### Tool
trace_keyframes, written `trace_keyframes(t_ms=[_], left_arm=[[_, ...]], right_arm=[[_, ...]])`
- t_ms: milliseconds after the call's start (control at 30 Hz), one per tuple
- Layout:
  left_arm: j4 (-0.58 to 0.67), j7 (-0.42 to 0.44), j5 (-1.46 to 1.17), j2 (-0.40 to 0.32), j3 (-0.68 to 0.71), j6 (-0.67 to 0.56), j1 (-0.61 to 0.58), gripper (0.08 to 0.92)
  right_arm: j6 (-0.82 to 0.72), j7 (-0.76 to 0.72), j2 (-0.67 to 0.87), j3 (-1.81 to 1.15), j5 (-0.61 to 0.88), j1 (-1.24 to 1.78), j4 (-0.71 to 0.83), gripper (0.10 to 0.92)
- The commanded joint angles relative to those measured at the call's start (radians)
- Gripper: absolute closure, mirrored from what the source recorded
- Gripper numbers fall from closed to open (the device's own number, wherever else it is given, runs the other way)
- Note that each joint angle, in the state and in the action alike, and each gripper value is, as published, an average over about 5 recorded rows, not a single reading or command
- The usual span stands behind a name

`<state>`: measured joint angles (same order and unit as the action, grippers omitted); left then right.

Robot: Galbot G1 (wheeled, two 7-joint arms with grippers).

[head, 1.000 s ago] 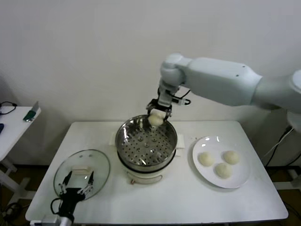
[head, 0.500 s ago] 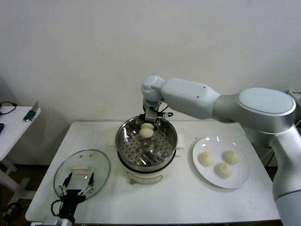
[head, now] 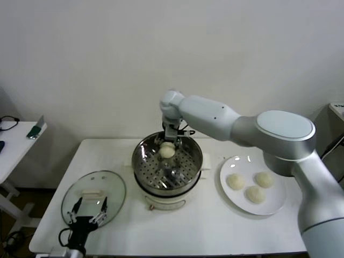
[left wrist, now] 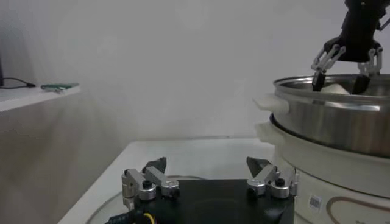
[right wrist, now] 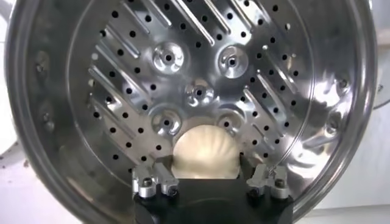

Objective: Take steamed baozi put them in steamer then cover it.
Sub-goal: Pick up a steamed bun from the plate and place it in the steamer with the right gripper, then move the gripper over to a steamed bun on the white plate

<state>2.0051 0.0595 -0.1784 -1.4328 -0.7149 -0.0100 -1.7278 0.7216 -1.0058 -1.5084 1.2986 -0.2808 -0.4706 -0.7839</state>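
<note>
One steamed baozi [head: 167, 152] [right wrist: 204, 152] lies on the perforated tray at the back of the steamer [head: 173, 173] [right wrist: 201, 91]. My right gripper [head: 168, 142] [right wrist: 205, 165] hangs just above it, open. Its fingers stand on either side of the bun with small gaps. Three more baozi [head: 235, 181] [head: 264, 179] [head: 255, 194] sit on the white plate [head: 275, 203] to the right of the steamer. My left gripper [head: 88, 211] [left wrist: 207, 168] waits open over the glass lid [head: 95, 191] at the front left. From the left wrist view the steamer [left wrist: 341, 115] and the right gripper [left wrist: 342, 68] show close by at the right.
The white table's front edge [head: 183, 248] runs close below the lid and plate. A small side table [head: 16, 141] with a green object stands off to the left. A white wall rises behind the steamer.
The right arm carried the baozi from above the back rim down onto the tray, and its jaws spread apart off the bun. The left arm has not moved.
</note>
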Motion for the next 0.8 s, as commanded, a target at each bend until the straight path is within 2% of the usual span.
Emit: trace_keyframes(t_ms=[33, 133, 200, 333, 433, 567, 800], left_arm=[[0.001, -0.002, 0.0, 0.0, -0.001, 0.0, 0.0, 0.177], [-0.001, -0.002, 0.0, 0.001, -0.002, 0.002, 0.002, 0.177], [-0.001, -0.003, -0.001, 0.001, -0.003, 0.003, 0.003, 0.177], [-0.002, -0.003, -0.002, 0.002, -0.005, 0.006, 0.007, 0.177], [-0.005, -0.003, 0.0, 0.003, -0.004, 0.006, 0.012, 0.177], [-0.008, -0.002, 0.007, 0.004, 0.001, 0.007, 0.02, 0.177], [-0.012, -0.001, 0.008, 0.0, 0.005, 0.011, 0.031, 0.177]], right_arm=[[0.019, -0.008, 0.035, 0.018, 0.078, -0.051, -0.04, 0.204], [-0.029, -0.035, 0.107, 0.06, 0.253, -0.157, -0.129, 0.203], [-0.098, -0.057, 0.17, 0.123, 0.453, -0.256, -0.187, 0.202], [-0.378, -0.094, 0.333, 0.342, 0.872, -0.461, -0.314, 0.202], [-0.565, -0.111, 0.474, 0.455, 1.031, -0.552, -0.387, 0.203], [-0.69, -0.082, 0.625, 0.563, 1.058, -0.585, -0.457, 0.203], [-0.895, 0.047, 0.82, 0.689, 0.931, -0.551, -0.686, 0.203]])
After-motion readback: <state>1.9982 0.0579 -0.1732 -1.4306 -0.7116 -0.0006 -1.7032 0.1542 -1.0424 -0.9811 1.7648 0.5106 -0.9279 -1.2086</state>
